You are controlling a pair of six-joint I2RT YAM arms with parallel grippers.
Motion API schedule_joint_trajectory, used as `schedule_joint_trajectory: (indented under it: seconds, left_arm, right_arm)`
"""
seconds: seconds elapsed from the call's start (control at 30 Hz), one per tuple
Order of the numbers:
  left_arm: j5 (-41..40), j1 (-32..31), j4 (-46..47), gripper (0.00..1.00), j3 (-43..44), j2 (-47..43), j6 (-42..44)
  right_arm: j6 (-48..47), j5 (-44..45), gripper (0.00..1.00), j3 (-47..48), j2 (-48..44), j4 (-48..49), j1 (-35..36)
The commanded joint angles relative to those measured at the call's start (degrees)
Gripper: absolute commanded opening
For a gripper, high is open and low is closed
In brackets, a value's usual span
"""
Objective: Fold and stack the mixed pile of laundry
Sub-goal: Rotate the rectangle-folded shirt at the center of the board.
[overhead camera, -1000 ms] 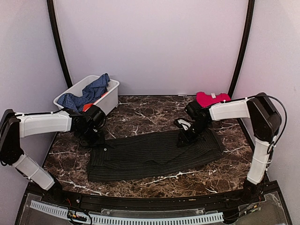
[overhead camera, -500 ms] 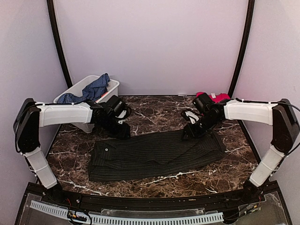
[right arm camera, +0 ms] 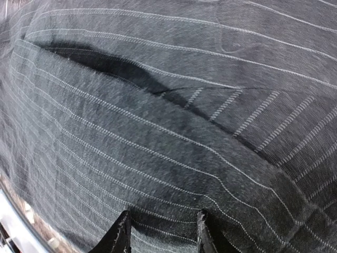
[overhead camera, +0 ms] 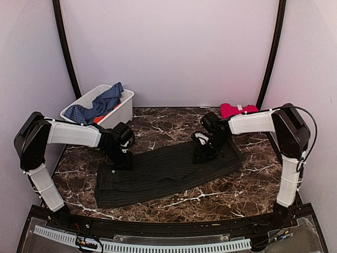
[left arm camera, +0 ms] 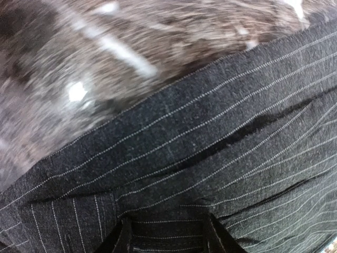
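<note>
shirt (overhead camera: 168,171) 1; red cloth (overhead camera: 234,110) 1; blue garment (overhead camera: 102,103) 1; bin (overhead camera: 122,112) 1

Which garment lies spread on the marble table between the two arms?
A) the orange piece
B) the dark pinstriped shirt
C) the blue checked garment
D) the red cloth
B: the dark pinstriped shirt lies spread across the table; the blue checked garment hangs in the white bin, and the red cloth sits at the far right corner.

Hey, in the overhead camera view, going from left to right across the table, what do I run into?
White bin holding the blue checked garment → left gripper → right gripper → red cloth. The pinstriped shirt spans the middle under both grippers, so it's left out.
</note>
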Motion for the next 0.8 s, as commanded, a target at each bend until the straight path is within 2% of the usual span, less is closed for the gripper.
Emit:
schedule_joint_trajectory:
  seconds: [0.0, 0.13, 0.23, 0.3, 0.37, 0.43, 0.57, 0.67, 0.77]
  left_arm:
    - [-0.37, 3.04, -3.44, 0.44, -6.5, -3.53, -6.29]
    - [-0.52, 4.15, -3.81, 0.44, -9.41, -9.1, -9.26]
    - [6.49, 3.07, 0.17, 0.44, -10.34, -12.51, -6.63]
    - [6.97, -0.73, 0.85, 0.47, -8.27, -12.38, -3.68]
    - [4.46, -4.5, -2.09, 0.5, -3.58, -10.89, -0.55]
    - [1.41, -6.61, -4.72, 0.53, 0.85, -9.83, 1.43]
    - [-2.87, -7.21, -5.35, 0.56, 5.69, -9.5, 4.55]
    - [-4.23, -7.2, -6.06, 0.56, 8.07, -6.11, 7.82]
    - [-5.08, -7.26, -6.68, 0.54, 9.69, -2.77, 9.55]
  right_arm:
    - [-4.54, 4.7, 0.39, 12.87, 12.6, -4.24, 0.52]
    - [-8.14, 6.03, 0.38, 32.34, 23.55, -9.96, 0.56]
    - [-10.25, 9.59, 0.38, 47.73, 31.56, -14.18, 0.49]
    - [-11.5, 11.16, 0.39, 56.54, 35.07, -18.11, 0.4]
    - [-11.78, 12.45, 0.39, 59.91, 33.78, -19.62, 0.31]
    - [-11.23, 12.24, 0.42, 54.19, 26.89, -15.43, 0.26]
    - [-8.85, 8.62, 0.49, 31.85, 10.06, -1.03, -0.29]
    - [-6.51, 8.78, 0.47, 24.98, 6.02, 2.07, -2.77]
    - [-4.95, 8.31, 0.4, 22.53, 7.16, 3.03, -5.39]
